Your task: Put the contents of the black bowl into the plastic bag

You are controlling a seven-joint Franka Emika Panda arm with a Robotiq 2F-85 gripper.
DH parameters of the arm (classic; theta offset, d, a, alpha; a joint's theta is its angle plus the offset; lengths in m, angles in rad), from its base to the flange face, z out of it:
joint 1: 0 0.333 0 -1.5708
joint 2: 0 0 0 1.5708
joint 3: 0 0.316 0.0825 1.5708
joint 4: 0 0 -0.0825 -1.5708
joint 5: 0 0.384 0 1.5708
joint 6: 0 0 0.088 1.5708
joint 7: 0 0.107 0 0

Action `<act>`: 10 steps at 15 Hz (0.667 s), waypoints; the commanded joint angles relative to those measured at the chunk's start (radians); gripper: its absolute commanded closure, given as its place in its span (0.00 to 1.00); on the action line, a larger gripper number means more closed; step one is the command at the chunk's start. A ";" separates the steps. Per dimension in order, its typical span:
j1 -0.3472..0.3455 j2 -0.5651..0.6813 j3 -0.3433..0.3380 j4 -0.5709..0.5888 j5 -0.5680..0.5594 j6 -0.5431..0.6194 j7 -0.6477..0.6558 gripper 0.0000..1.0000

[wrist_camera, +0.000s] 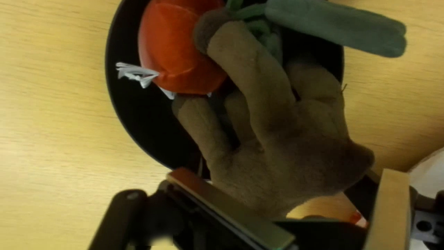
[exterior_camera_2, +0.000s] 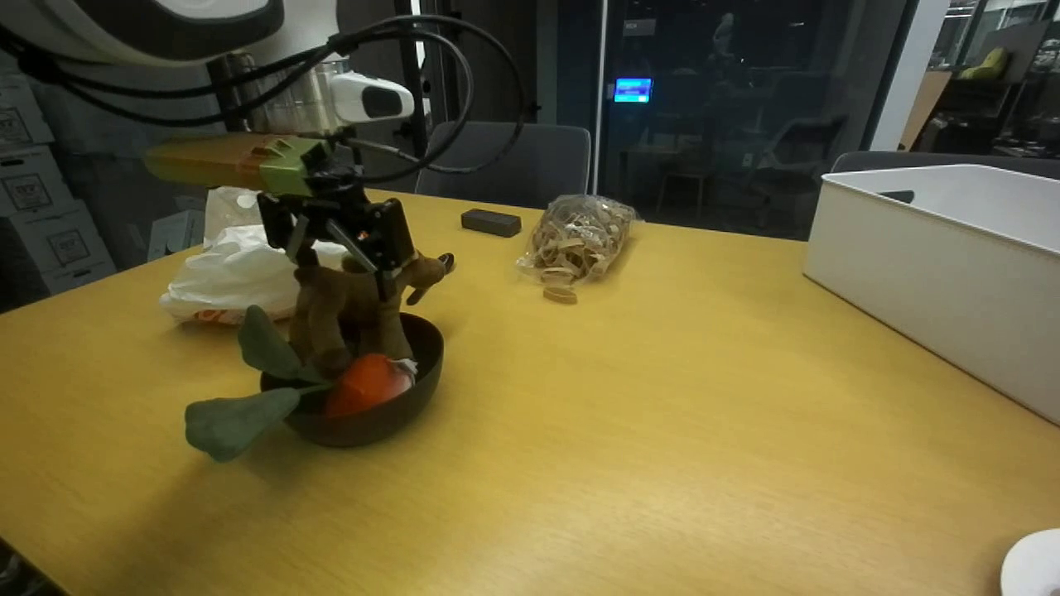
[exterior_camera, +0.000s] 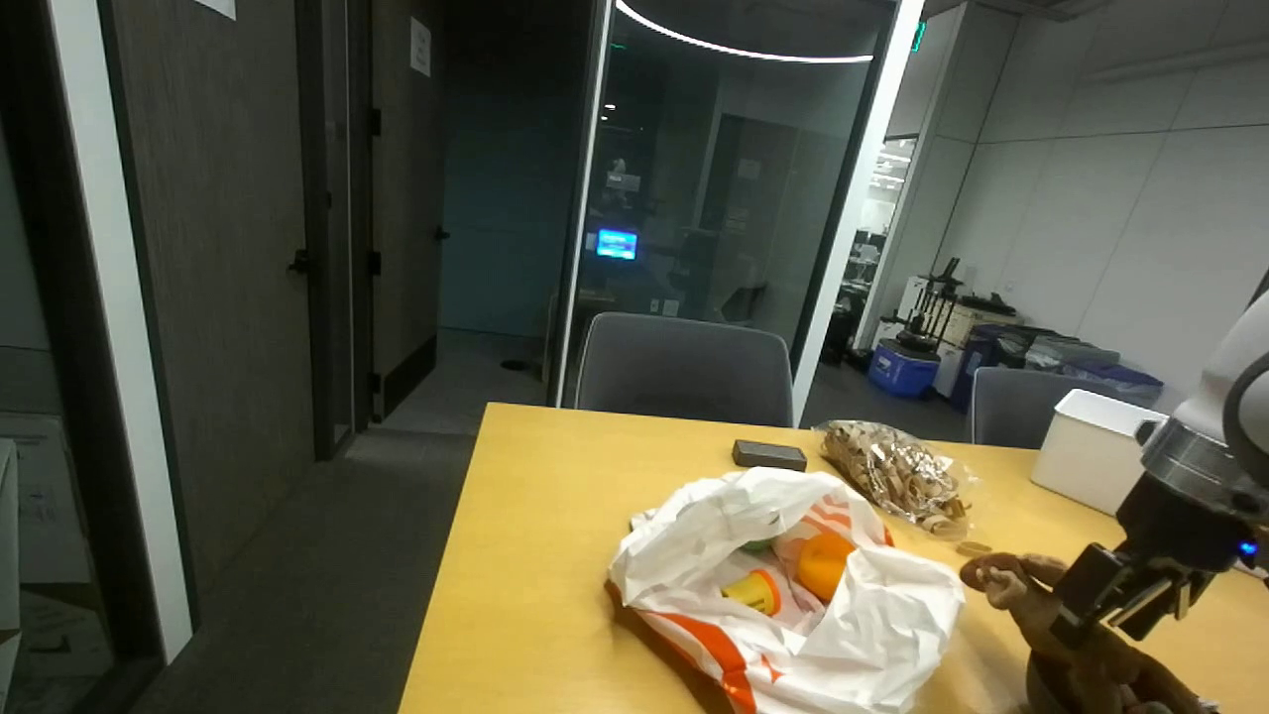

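The black bowl (exterior_camera_2: 373, 432) stands on the table and also shows in the wrist view (wrist_camera: 133, 118). A brown plush animal (exterior_camera_2: 331, 302) stands in it, its head reaching past the rim. Beside the plush are a red-orange object (wrist_camera: 177, 48) with a white tag and green leaves (wrist_camera: 333, 26) that overhang the rim. My gripper (exterior_camera_2: 346, 269) is over the bowl, open, its fingers on either side of the plush; in the wrist view (wrist_camera: 286, 173) a gap shows by one finger. The white plastic bag (exterior_camera: 882, 645) lies open, holding an orange round object (exterior_camera: 823, 565) and a yellow item (exterior_camera: 755, 592).
A dark block (exterior_camera: 769, 455) and a clear bag of brown bands (exterior_camera: 892, 471) lie behind the plastic bag. A white bin (exterior_camera_2: 927, 273) stands on the table. A white round object (exterior_camera_2: 1035, 567) sits at the table's near corner. Chairs (exterior_camera: 684, 367) stand at the far edge.
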 commanded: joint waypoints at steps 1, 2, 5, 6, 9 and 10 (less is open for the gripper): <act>-0.042 0.015 0.036 -0.011 -0.101 0.058 0.091 0.00; -0.046 0.015 0.038 -0.011 -0.112 0.058 0.110 0.25; -0.052 0.009 0.041 -0.011 -0.129 0.060 0.150 0.42; -0.052 0.008 0.040 -0.010 -0.127 0.062 0.158 0.49; -0.055 0.010 0.040 -0.008 -0.125 0.066 0.178 0.71; -0.055 0.009 0.037 -0.008 -0.119 0.064 0.180 0.80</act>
